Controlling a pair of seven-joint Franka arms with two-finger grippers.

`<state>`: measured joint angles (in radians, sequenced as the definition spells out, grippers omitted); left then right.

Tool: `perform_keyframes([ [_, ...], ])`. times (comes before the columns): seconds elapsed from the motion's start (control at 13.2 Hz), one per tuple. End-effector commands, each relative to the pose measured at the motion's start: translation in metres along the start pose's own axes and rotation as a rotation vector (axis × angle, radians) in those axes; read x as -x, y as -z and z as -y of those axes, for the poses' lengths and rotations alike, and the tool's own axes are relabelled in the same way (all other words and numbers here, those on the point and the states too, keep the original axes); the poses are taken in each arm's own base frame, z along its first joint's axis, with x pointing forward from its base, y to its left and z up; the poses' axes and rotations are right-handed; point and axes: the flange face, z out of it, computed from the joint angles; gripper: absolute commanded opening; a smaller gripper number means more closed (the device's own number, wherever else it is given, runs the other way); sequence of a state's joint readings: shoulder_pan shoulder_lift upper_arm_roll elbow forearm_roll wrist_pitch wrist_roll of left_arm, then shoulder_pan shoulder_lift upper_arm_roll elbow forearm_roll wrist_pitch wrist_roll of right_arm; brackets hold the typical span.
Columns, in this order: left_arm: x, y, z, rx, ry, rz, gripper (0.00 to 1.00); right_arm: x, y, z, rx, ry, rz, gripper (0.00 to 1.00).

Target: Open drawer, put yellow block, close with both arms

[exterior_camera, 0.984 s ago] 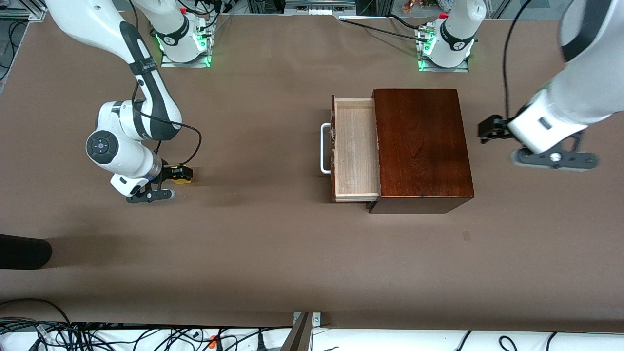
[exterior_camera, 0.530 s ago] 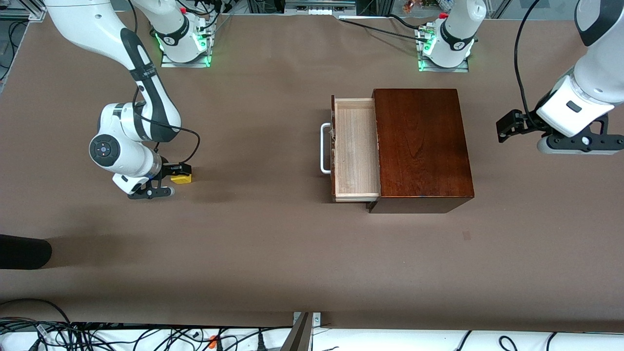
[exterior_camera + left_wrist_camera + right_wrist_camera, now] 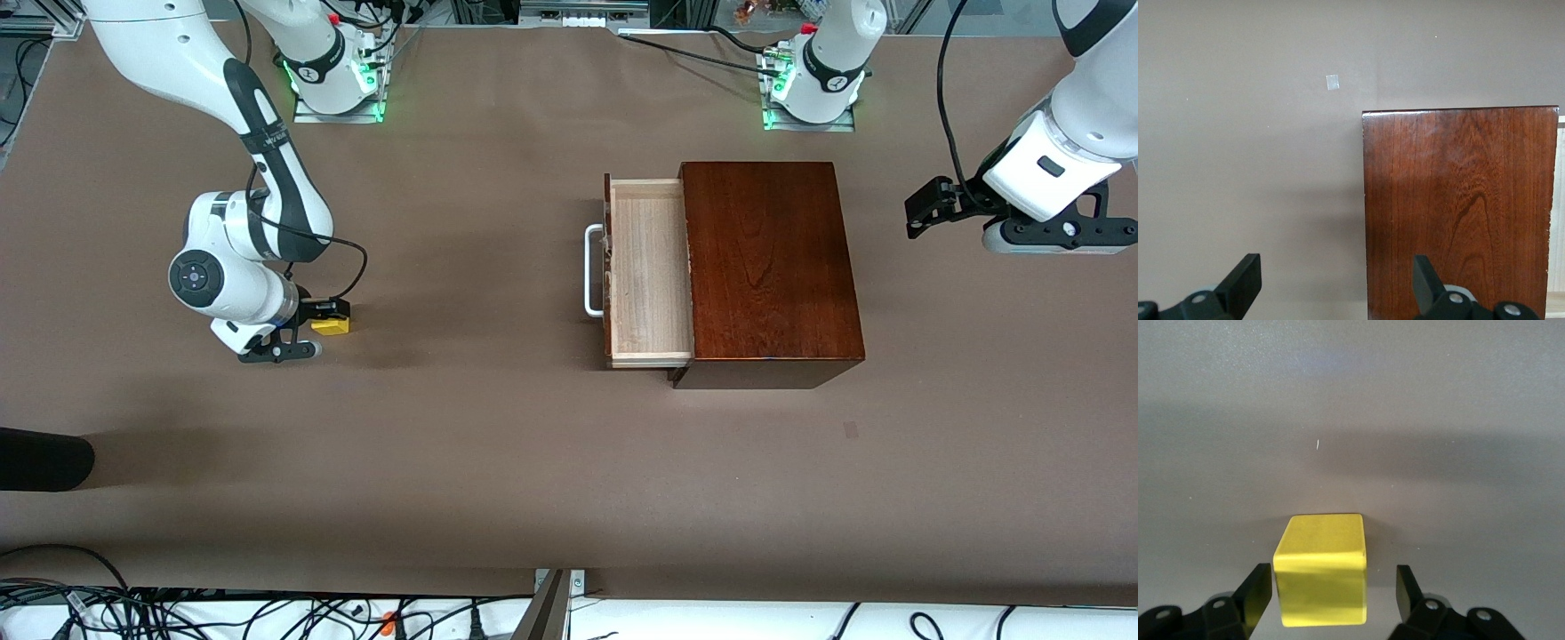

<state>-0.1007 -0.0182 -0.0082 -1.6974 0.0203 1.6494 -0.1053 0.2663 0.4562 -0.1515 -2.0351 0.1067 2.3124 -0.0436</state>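
yellow block (image 3: 1323, 568) sits on the table (image 3: 498, 444) at the right arm's end, between the right gripper (image 3: 1331, 597) fingers: one touches, the other stands just off it. left gripper (image 3: 1335, 290) hangs open near the wooden box (image 3: 769, 267); drawer (image 3: 647, 271) out.

Two arms (image 3: 258, 160), one drawer (image 3: 647, 271), one yellow block (image 3: 331, 326), one wooden box (image 3: 769, 267)
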Motion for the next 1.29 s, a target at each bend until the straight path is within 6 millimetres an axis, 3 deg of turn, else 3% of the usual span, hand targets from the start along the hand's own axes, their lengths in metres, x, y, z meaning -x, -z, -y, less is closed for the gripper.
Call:
perform_keyframes([
  [0.0,0.009,0.004,0.000,0.018,-0.018,0.007,1.00,0.002,-0.003,0.000,-0.015,-0.009,-0.009,0.61],
  [0.3,0.009,0.004,-0.002,0.012,-0.018,0.013,1.00,0.002,-0.003,0.000,-0.017,-0.008,-0.010,0.40],
  [0.45,0.010,0.003,-0.002,0.010,-0.021,0.023,1.00,0.000,0.009,0.008,-0.020,0.009,-0.019,0.31],
  [0.76,0.010,0.003,-0.003,0.008,-0.022,0.025,1.00,-0.001,0.055,0.058,-0.037,0.127,-0.052,0.30],
  [0.98,0.010,0.008,-0.005,0.009,-0.026,0.016,1.00,-0.007,0.096,0.112,-0.059,0.237,-0.079,0.30],
  [1.21,0.008,0.009,-0.011,0.007,-0.035,0.014,1.00,-0.001,0.146,0.189,-0.054,0.390,-0.094,0.30],
])
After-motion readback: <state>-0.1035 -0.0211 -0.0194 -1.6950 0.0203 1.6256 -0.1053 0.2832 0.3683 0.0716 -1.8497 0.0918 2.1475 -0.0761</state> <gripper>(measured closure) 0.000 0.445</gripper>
